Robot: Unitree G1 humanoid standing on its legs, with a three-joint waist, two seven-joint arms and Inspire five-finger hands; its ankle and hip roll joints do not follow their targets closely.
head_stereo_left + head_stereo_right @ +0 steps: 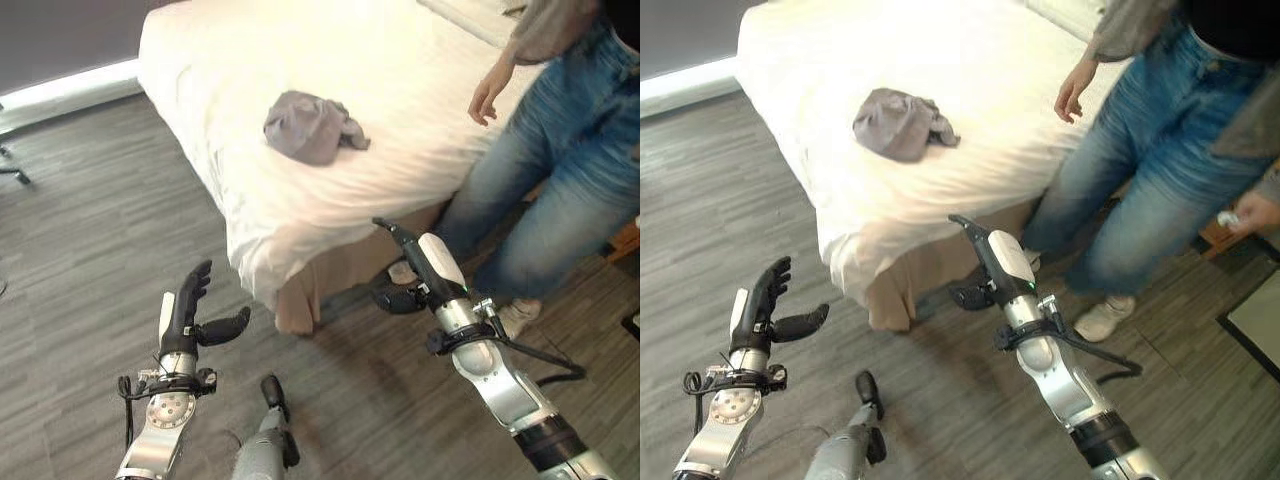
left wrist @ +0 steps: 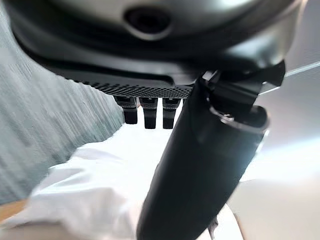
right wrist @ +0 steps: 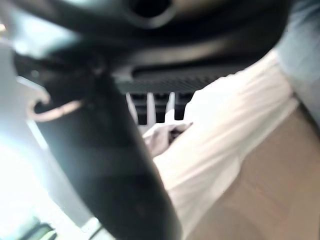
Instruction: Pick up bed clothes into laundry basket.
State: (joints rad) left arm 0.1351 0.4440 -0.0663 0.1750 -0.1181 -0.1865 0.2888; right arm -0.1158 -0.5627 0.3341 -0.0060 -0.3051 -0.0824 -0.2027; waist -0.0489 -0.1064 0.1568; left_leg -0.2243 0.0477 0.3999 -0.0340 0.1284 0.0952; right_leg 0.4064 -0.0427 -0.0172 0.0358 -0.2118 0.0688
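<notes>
A crumpled grey garment [image 1: 312,126] lies on the white bed [image 1: 240,70], a little in from its near corner. My left hand [image 1: 186,312] is raised over the floor at the lower left, open, with straight fingers and the thumb spread, well short of the bed. Right of the bed corner, my right hand [image 1: 425,262] is stretched toward it, open, with fingers pointing at the mattress edge. Both hands are empty. The garment [image 3: 165,137] appears small past the right hand's fingers [image 3: 155,107] in the right wrist view.
A person in blue jeans [image 1: 560,170] stands close at the right side of the bed, one hand [image 1: 488,95] hanging over the mattress and a white shoe [image 1: 515,315] near my right arm. Grey wood floor [image 1: 90,230] spreads out to the left of the bed.
</notes>
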